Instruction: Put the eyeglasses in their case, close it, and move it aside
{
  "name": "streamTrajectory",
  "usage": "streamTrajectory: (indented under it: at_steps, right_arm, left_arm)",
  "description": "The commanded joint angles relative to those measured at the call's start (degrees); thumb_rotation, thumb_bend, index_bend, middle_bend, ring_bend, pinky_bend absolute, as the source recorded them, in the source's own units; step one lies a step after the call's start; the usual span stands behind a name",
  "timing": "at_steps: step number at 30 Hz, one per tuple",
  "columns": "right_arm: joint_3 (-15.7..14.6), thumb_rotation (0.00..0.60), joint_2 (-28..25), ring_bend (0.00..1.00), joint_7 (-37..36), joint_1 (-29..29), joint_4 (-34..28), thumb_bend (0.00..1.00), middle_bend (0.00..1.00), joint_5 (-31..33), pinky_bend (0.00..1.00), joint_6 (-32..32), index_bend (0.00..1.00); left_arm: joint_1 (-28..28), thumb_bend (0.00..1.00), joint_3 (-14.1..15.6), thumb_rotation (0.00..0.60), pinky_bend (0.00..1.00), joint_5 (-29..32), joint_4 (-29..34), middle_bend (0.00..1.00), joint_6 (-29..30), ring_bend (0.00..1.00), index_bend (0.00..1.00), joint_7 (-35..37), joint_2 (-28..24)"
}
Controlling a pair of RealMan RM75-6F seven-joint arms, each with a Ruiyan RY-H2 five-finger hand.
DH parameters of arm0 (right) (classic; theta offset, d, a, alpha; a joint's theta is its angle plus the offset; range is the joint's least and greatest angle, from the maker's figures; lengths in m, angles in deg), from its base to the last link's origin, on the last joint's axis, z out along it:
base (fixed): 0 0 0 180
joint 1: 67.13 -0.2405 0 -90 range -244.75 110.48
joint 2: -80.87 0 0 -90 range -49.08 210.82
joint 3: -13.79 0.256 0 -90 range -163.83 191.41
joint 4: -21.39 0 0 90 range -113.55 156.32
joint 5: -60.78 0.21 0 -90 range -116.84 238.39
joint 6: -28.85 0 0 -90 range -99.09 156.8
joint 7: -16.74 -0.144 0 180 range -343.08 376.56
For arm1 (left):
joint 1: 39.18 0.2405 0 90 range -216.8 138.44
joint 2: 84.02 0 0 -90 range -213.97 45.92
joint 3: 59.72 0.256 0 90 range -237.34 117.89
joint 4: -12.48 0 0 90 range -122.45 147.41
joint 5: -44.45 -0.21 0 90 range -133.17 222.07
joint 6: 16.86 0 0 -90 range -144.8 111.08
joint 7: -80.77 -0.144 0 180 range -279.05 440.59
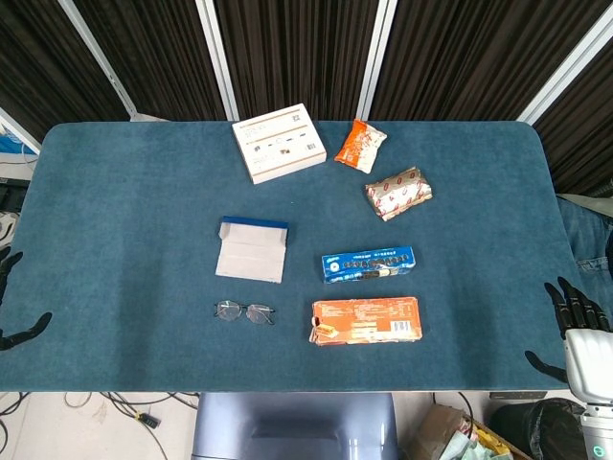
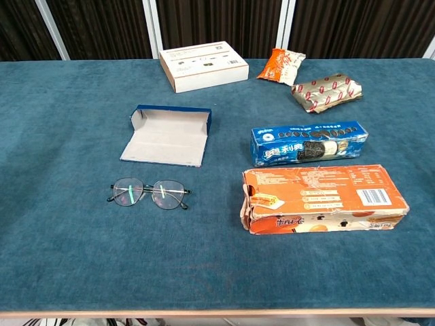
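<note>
Thin-wired, round-lensed metal eyeglasses (image 2: pixel 149 194) lie flat on the blue felt tabletop (image 2: pixel 61 122), just in front of the open blue rectangular case (image 2: pixel 168 134) with its pale grey lining facing up. Glasses and case are near each other but apart, and nothing is in the case yet, so the task looks to be at its very start.

The step in hand, as I judge it, is the first reach for the glasses. The frame is slight and lies close against the felt, so a good grasp would probably pinch the bridge or one rim rather than sweep across the lenses. The temples appear folded, though that is hard to confirm at this size. The glasses should then go lengthwise into the lined tray of the case before the lid is folded over. The left side seems the more natural approach, since the case sits left of the packaged goods.

To the right of the case lie a blue cookie box (image 2: pixel 309 144) and, nearer the front edge, an orange carton (image 2: pixel 321 199). Behind the case are a white flat cardboard box (image 2: pixel 203 66), an orange snack bag (image 2: pixel 281 66) and a gold patterned packet (image 2: pixel 325 91).

In the head view, the left robot hand (image 1: pixel 11 307) shows only as dark fingers at the tabletop's left edge, far left of the case; they appear spread and hold nothing. The right robot hand (image 1: pixel 573 311) hangs over the right edge, far right of the case, fingers apart, empty, touching nothing.
</note>
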Motion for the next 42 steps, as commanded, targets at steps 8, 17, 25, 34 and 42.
streamTrajectory:
  at_steps: [8, 17, 25, 34, 42]
  right_arm:
    - [0.09, 0.6, 0.06, 0.1, 0.48, 0.2, -0.54, 0.11, 0.0, 0.65, 0.16, -0.01, 0.05]
    - [0.18, 0.6, -0.31, 0.1, 0.09, 0.14, -1.09, 0.11, 0.0, 1.68, 0.16, -0.87, 0.05]
    - [0.15, 0.6, -0.41, 0.1, 0.28, 0.17, -1.66, 0.11, 0.0, 2.41, 0.16, -1.4, 0.05]
    - [0.25, 0.6, -0.4, 0.1, 0.45, 0.12, -1.97, 0.11, 0.0, 2.97, 0.16, -1.76, 0.05]
    - [0.28, 0.6, -0.56, 0.11, 0.38, 0.17, -2.13, 0.11, 0.0, 3.2, 0.16, -1.86, 0.05]
  left_arm:
    - [-1.83, 0.18, 1.66, 0.6, 0.0, -3.58, 0.69, 0.07, -2.78, 0.0, 0.14, -0.17, -0.09]
    - [-14.12, 0.21, -1.65, 0.6, 0.0, 4.29, 11.58, 0.07, -22.64, 0.0, 0.18, -13.39, -4.79]
    - [-25.94, 0.22, -5.33, 0.6, 0.0, 21.76, 13.83, 0.07, -33.95, 0.0, 0.28, -26.74, 0.01]
    - [-34.32, 0.31, -5.48, 0.6, 0.0, 37.13, 11.68, 0.08, -31.12, 0.0, 0.34, -38.99, 11.94]
    - [-39.12, 0.32, -4.35, 0.6, 0.0, 42.35, 9.03, 0.1, -29.08, 0.0, 0.41, -43.72, 19.77]
